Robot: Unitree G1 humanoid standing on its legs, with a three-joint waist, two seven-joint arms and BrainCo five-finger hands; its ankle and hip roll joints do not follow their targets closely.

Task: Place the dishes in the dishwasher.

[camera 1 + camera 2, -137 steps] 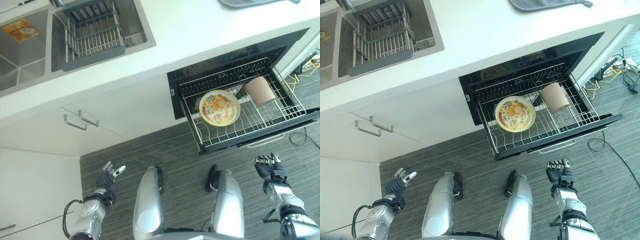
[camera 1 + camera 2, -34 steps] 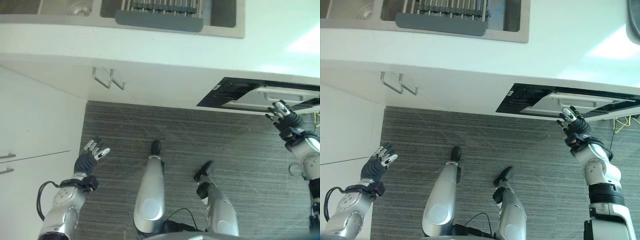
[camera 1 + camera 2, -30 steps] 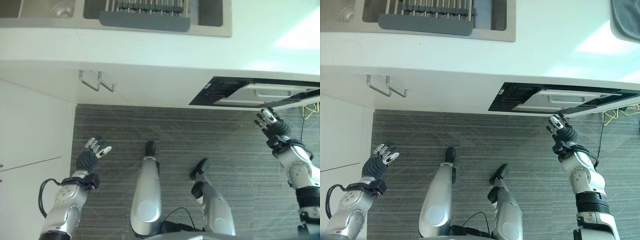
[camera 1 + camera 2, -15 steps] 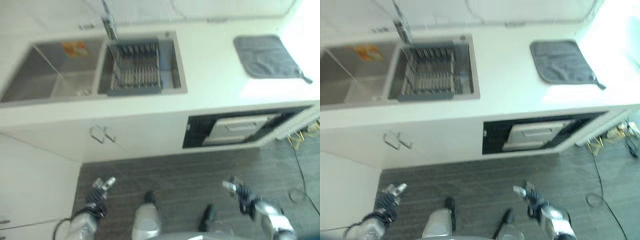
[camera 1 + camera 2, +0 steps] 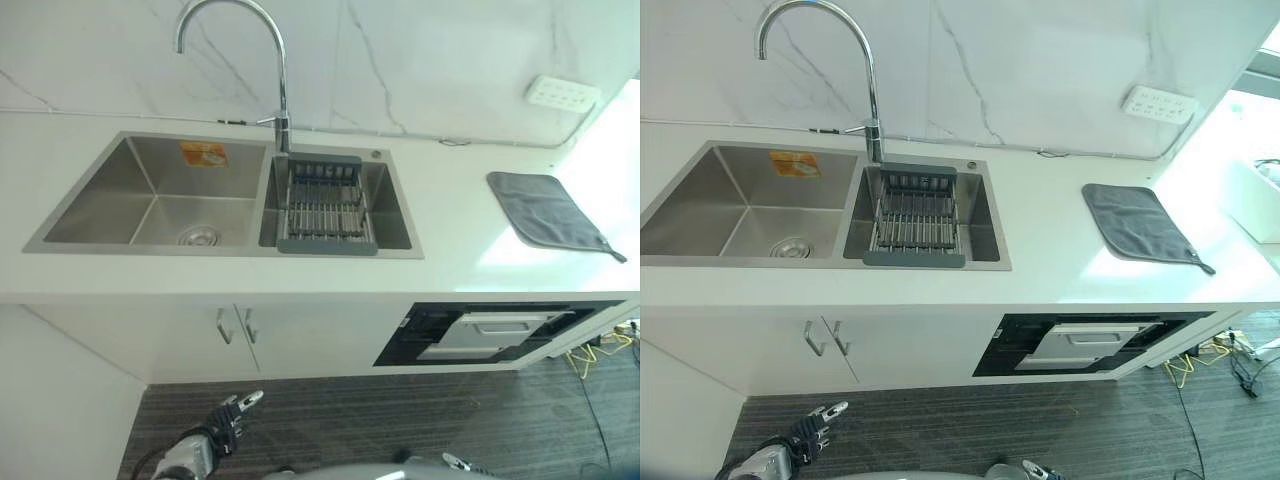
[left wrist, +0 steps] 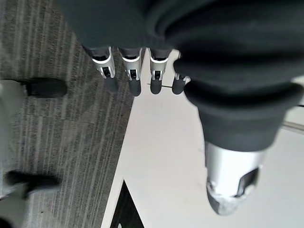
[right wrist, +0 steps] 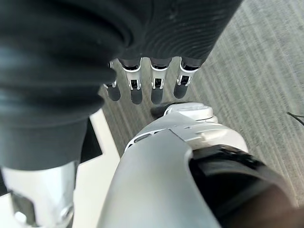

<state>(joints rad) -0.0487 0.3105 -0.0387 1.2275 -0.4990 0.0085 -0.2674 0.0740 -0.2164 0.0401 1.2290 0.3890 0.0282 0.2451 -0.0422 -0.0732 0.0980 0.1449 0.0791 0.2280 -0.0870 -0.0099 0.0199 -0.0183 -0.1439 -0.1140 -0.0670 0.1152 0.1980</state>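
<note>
the left hand (image 6: 142, 71) hangs free above the floor with its fingers (image 6: 134, 76) straight in a row, holding nothing, and its thumb (image 6: 232, 185) set well apart from them, also straight. past the fingers lies a grey striped carpet floor (image 6: 71, 133), and beside it a plain white cabinet front (image 6: 166, 156) meets the carpet along a straight slanting edge. the fingertips end over that edge, some against the carpet and some against the white panel. a thin dark seam (image 6: 160, 86) crosses the panel between two fingertips. a black panel corner (image 6: 126, 209) sits against the carpet edge of the white front.
</note>
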